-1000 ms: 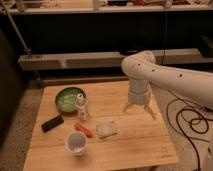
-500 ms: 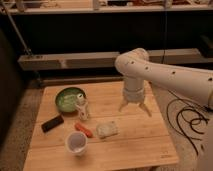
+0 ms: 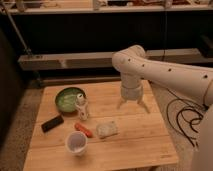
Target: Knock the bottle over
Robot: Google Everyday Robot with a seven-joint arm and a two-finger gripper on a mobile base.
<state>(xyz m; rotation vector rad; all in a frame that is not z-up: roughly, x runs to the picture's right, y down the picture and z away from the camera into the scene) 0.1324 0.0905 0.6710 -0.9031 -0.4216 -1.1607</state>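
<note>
The bottle [image 3: 81, 106] is a slim whitish plastic bottle with a white cap, standing upright on the wooden table [image 3: 140, 140] just right of the green bowl. My gripper [image 3: 133, 105] hangs from the white arm over the table's back right part, fingers pointing down and spread apart, empty. It is well to the right of the bottle, about a hand's width of bare table between them.
A green bowl [image 3: 69, 98] sits at the back left. A black phone-like object [image 3: 52, 123] lies at the left edge. An orange carrot-like item [image 3: 83, 129], a crumpled pale wrapper [image 3: 106, 129] and a white paper cup [image 3: 76, 142] lie in front of the bottle. Cables [image 3: 187, 120] trail on the floor at right.
The arm and gripper have moved left across the table, closer to the bottle. The bottle and other objects have not moved.
</note>
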